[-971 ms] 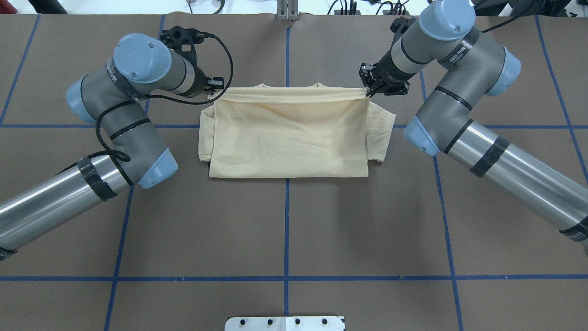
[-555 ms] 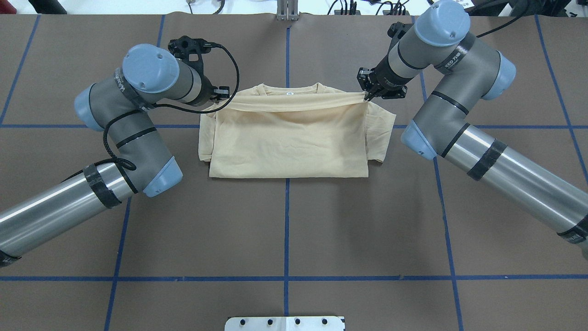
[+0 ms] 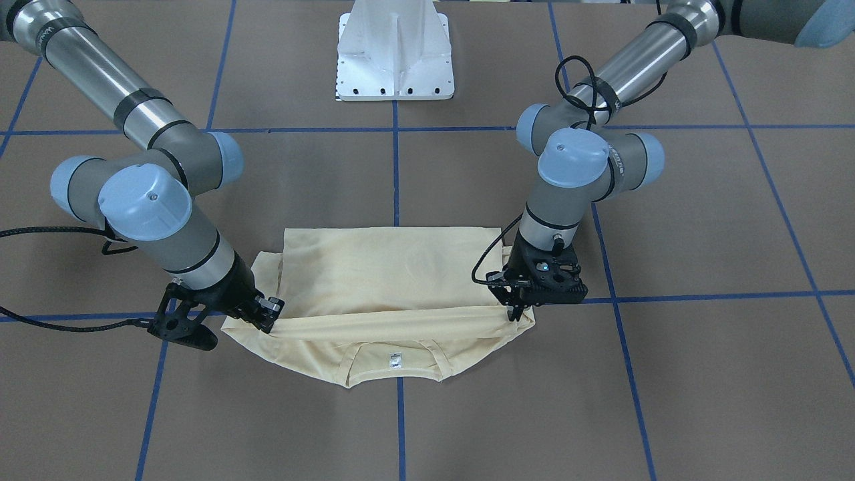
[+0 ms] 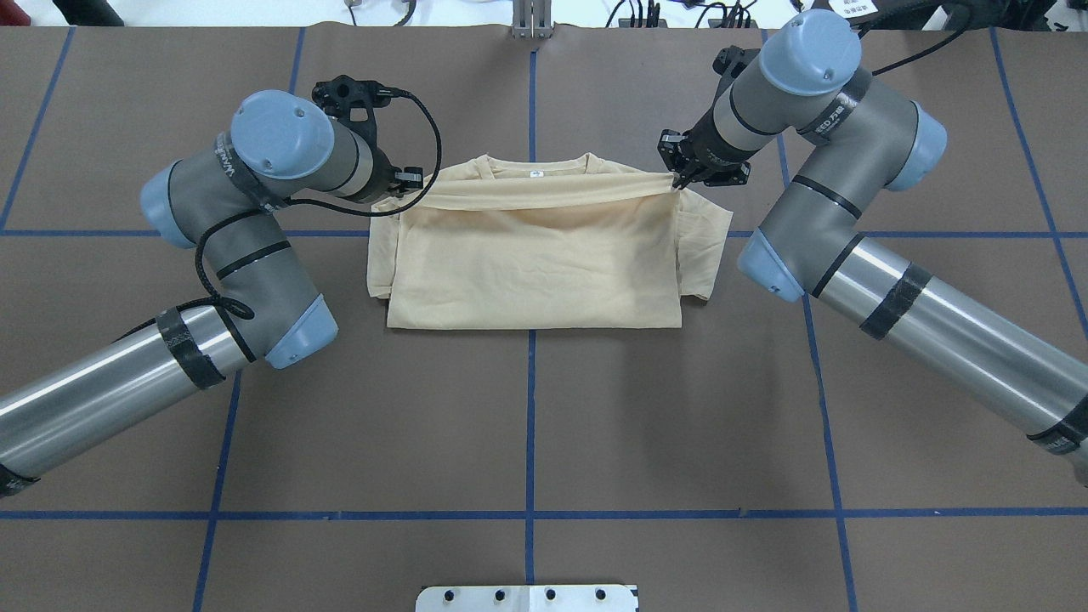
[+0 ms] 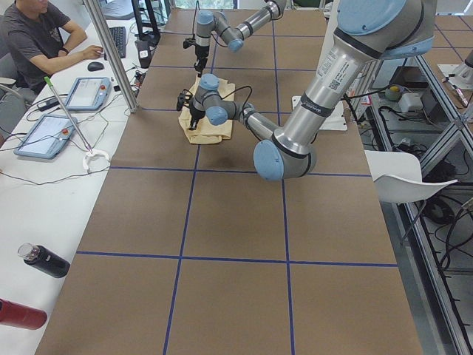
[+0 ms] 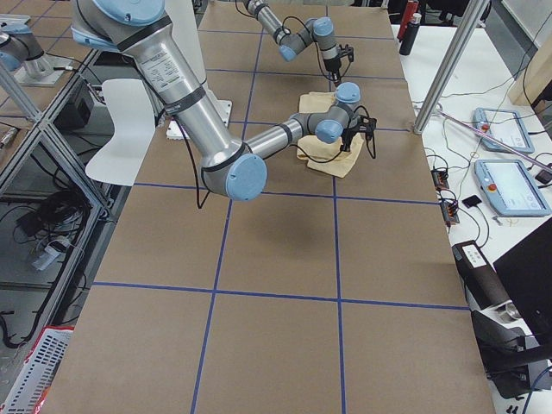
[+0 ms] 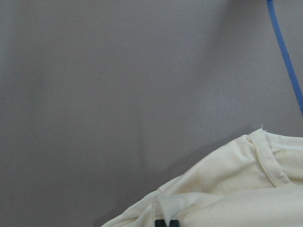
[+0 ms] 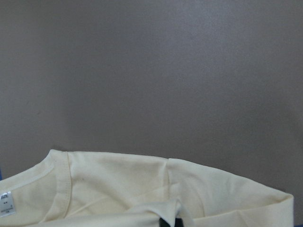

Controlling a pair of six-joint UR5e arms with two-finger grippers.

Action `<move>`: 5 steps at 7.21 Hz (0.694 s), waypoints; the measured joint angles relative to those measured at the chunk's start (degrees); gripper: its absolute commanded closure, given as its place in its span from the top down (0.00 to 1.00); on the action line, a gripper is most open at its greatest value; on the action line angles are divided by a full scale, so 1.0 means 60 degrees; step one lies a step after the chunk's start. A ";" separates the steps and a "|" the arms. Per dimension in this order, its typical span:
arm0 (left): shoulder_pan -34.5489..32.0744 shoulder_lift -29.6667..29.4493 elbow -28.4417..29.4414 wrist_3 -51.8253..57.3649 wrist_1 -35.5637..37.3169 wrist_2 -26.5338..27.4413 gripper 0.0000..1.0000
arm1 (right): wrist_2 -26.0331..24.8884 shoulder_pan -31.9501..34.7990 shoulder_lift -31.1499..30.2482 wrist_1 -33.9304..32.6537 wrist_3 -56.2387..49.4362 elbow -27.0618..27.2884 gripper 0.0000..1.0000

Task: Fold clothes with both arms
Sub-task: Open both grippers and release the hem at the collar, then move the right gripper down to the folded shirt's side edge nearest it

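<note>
The clothes, one cream short-sleeved shirt (image 4: 531, 263), lie folded on the brown table, sleeves tucked in at the sides. A doubled-over edge is stretched taut between both grippers, just short of the neckline and its white label (image 3: 394, 359). My left gripper (image 4: 398, 194) is shut on that edge's left corner, my right gripper (image 4: 678, 178) on its right corner. Facing the robot, the left gripper (image 3: 514, 312) is on the right and the right gripper (image 3: 269, 323) on the left. Each wrist view shows cream shirt (image 7: 227, 194) (image 8: 142, 184) pinched at the bottom edge.
The white pedestal base (image 4: 527, 597) stands at the near table edge. Blue tape lines (image 4: 530, 425) cross the brown table cover. A person (image 5: 37, 37) sits at a side desk with tablets (image 5: 44, 137), and bottles (image 5: 44, 260) lie beside the table.
Both grippers have drawn the held edge slightly back toward the robot, uncovering the neckline and label. The left arm's elbow has shifted right.
</note>
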 measured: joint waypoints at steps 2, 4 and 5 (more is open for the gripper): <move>0.0001 -0.0025 -0.0042 -0.0019 -0.0155 0.0000 1.00 | -0.0051 -0.0009 -0.0004 0.0175 -0.0002 -0.0002 1.00; -0.0013 0.0018 -0.0061 0.0006 -0.0388 0.0000 1.00 | -0.0110 0.0022 -0.0057 0.0211 -0.0307 -0.0070 1.00; -0.0033 0.0035 -0.0102 0.0038 -0.0412 0.0000 1.00 | -0.0099 0.0076 -0.0067 0.0222 -0.0594 -0.0088 1.00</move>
